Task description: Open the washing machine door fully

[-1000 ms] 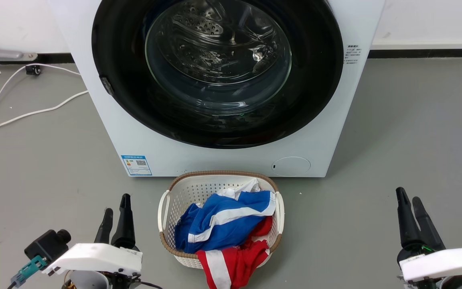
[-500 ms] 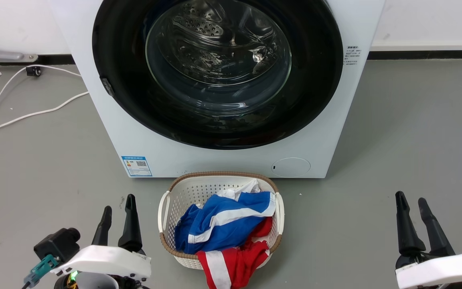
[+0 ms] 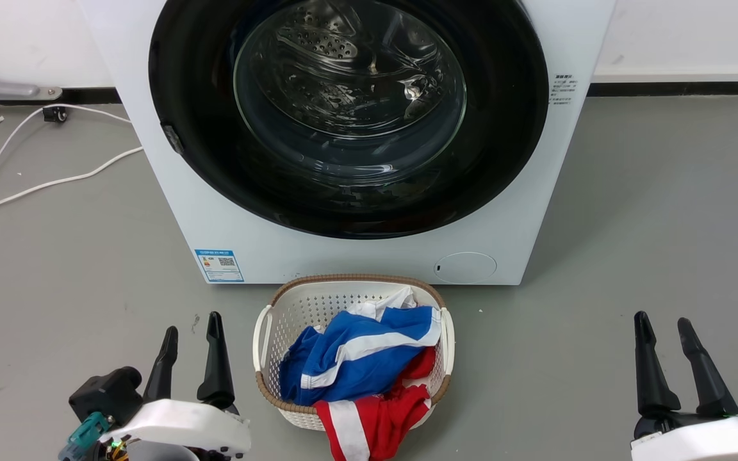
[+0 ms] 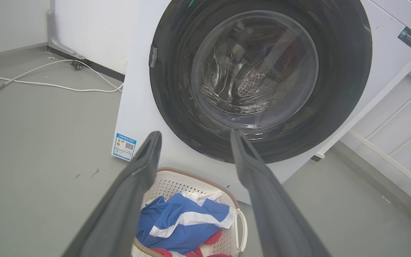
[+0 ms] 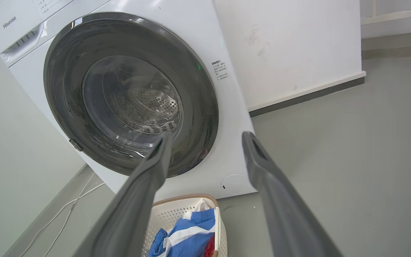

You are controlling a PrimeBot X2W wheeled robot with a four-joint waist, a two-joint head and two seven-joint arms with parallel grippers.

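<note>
The washing machine point(image 3: 215, 224) is a white box facing me, with the washing machine door point(image 3: 202, 141) lying flat against its front. The door is a glossy black disc around a clear glass bowl point(image 3: 350, 83), and a small grey catch point(image 3: 172, 137) sits on its left edge. My left gripper point(image 3: 192, 323) hovers open over the floor at the lower left, well short of the machine, holding nothing. My right gripper point(image 3: 662, 318) is open and bare at the lower right. The door point(image 4: 177, 107) lies beyond the left gripper point(image 4: 194, 135), and the door point(image 5: 66, 89) beyond the right gripper point(image 5: 207, 136).
A white laundry basket point(image 3: 265, 320) with blue, white and red clothes stands on the floor right in front of the machine, between my grippers. White cables point(image 3: 55, 182) trail over the grey floor to the left. A white rack point(image 4: 387, 157) stands beside the machine.
Both grippers have kept their fingers wide open. The left gripper has shifted a little right and lower in the head view. The door has not moved.
</note>
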